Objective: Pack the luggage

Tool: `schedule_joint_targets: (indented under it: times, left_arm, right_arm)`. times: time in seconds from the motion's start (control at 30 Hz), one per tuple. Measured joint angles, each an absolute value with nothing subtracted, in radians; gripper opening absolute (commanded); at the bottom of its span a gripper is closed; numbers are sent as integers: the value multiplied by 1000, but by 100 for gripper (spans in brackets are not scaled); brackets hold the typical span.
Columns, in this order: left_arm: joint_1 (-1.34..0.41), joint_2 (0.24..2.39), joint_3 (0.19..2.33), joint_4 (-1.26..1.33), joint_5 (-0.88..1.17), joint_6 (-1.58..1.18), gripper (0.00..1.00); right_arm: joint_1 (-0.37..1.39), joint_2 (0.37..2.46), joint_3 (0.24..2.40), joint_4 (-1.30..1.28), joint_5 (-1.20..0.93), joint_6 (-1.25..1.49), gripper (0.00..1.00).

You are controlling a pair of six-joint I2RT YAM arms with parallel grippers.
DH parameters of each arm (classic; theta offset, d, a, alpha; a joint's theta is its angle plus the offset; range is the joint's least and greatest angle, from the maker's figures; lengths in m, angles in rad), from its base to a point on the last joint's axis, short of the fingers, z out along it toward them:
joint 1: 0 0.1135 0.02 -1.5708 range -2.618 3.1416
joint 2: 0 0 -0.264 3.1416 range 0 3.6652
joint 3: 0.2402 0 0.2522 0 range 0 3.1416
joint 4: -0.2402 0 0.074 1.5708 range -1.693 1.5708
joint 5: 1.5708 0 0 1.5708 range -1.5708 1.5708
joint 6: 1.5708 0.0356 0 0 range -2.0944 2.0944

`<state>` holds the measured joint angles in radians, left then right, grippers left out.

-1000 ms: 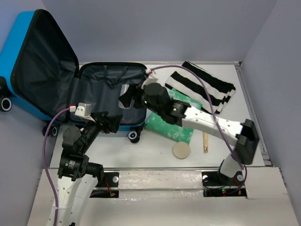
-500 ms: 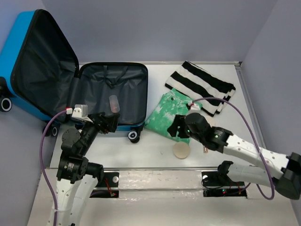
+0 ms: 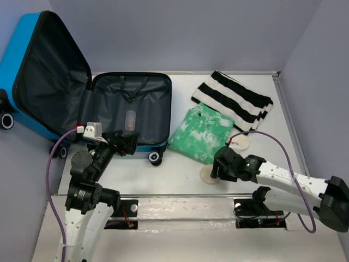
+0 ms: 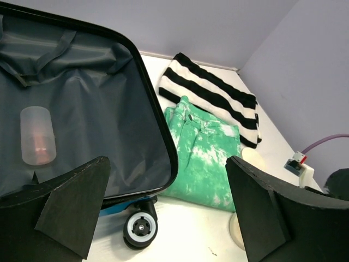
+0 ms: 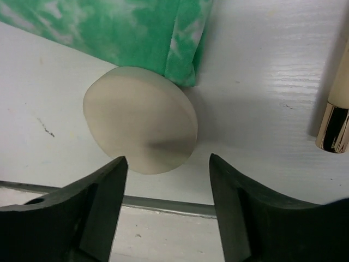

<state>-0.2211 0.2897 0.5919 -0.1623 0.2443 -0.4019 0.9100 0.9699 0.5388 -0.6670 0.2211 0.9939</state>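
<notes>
Currently luggage [image 3: 19, 60] sits at upper left of the top view, lid propped open, grey-lined half flat on the worktop [image 3: 180, 174]; a translucent bottle [image 3: 131, 119] lies on the lining. Left jaws spread wide, empty, at the case's near rim by a wheel [image 4: 140, 229]. Right jaws also apart, lower centre, fronting a beige disc [image 5: 139, 128] that touches the green garment [image 3: 202, 134]. Striped garment [image 3: 234, 98] upper right.

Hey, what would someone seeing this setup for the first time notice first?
The bright blue luggage sits wide open at the far left, a small translucent bottle on its dark lining. Right of it, a black-and-white striped cloth and a green-and-white garment lie on the table, and the right tool hangs open at a round beige disc.
</notes>
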Motion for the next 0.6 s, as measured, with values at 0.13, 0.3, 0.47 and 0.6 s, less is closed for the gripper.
schedule_joint_targets:
  times: [0.13,0.3,0.47,0.6]
  left_arm:
    - [-233,282,592,-162,248,-402,99]
    - [-242,277,592,-162,250,-402,99]
    - [-243,270,592,-162,250,-402,99]
    - [-246,266,592,-161,250,-402,99]
  right_arm:
    - [910,1039,519,-649,224,1018,38]
    - [910,1081,506,-613,225,1045,8]
    - [910,1068,505,-605,225,1046,7]
    - [910,976,532,-653,226,1015,7]
